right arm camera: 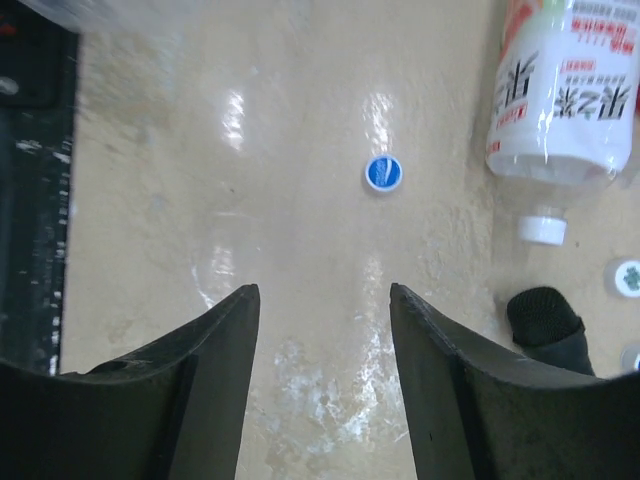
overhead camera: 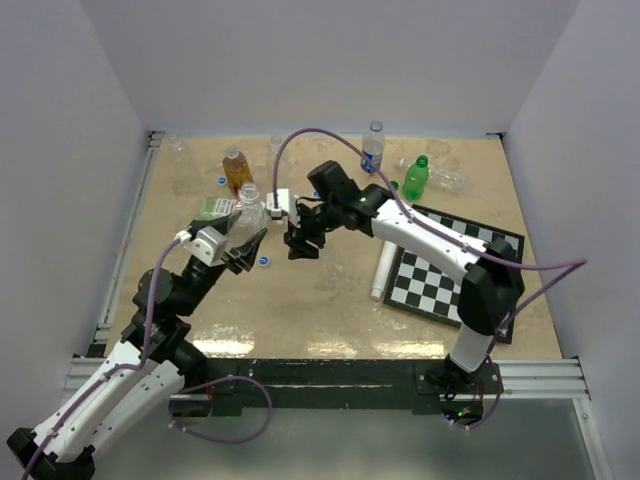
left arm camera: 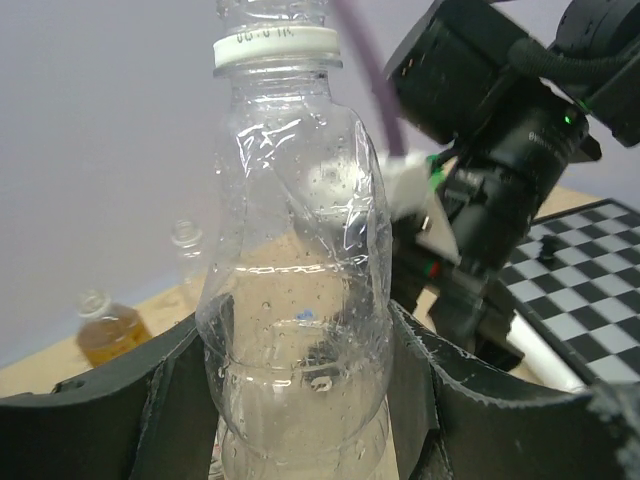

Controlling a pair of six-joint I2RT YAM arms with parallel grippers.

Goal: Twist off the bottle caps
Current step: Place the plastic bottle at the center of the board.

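One clear bottle (left arm camera: 295, 300) gripped at its lower body by the left fingers (left arm camera: 415, 400), at left-centre of the counter (overhead camera: 330, 310); long axis roughly upright, neck up, white ring (left arm camera: 277, 47) around the neck; whether a cap is on it, cannot tell; right fingers (right arm camera: 440, 400) spread apart and empty, pointing down just right of the bottle; blue cap (right arm camera: 383, 173) flat on the counter below them; chessboard (overhead camera: 440, 275) at right.

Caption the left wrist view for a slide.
Left gripper clamped on a clear bottle, its white neck ring showing; right arm and chessboard behind.
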